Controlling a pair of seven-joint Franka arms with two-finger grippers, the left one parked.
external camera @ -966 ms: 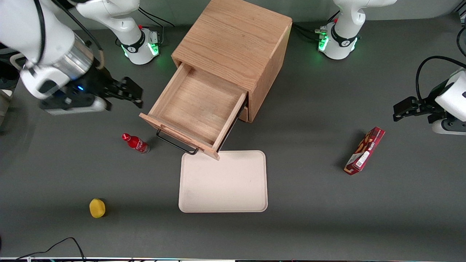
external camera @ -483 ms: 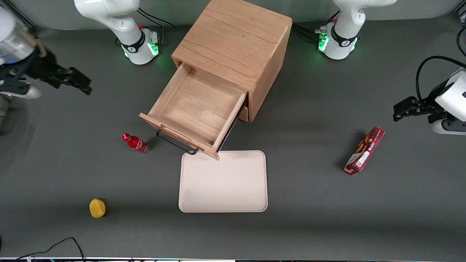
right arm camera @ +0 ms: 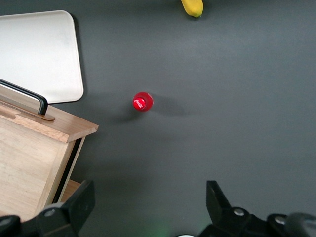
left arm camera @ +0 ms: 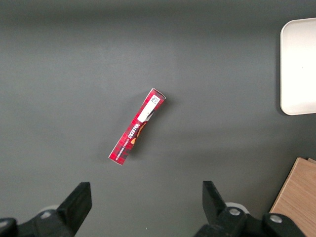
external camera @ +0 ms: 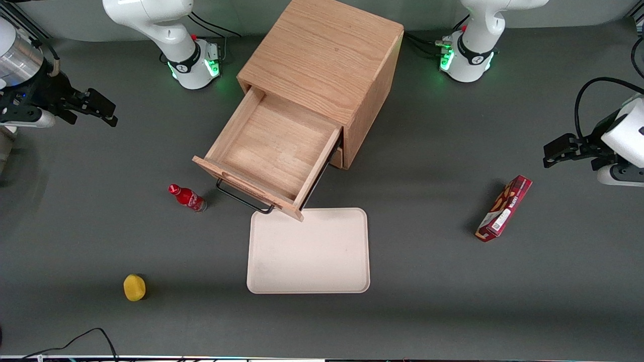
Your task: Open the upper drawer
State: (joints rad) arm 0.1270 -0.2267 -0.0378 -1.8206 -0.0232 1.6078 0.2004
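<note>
Front view shows the upper drawer (external camera: 269, 153) pulled far out of the cube-shaped oak cabinet (external camera: 327, 60), its light oak box open to the camera with a bare, grained floor and thin plank walls. A thin black bar handle (external camera: 245, 198) runs along its front panel, bent down at the ends like a flat staple. The cabinet stands mid-table, turned at an angle, its top a broad slab of wavy oak grain, and the drawer's front corner reaches over the rim of the cream tray (external camera: 308, 251). That tray is a smooth, matte rectangle with rounded corners and a shallow lip, lying flat on the dark grey table (external camera: 427, 311).

The gripper (external camera: 95, 108) hangs above the table well apart from the drawer, toward the working arm's end; its black fingers (right arm camera: 79, 205) are spread wide with nothing between them.

A small red bottle (external camera: 187, 197) with a glossy body stands near the handle. A round yellow fruit (external camera: 134, 287) sits nearer the front camera. A slim red cardboard snack box (external camera: 504, 208) lies toward the parked arm's end.
</note>
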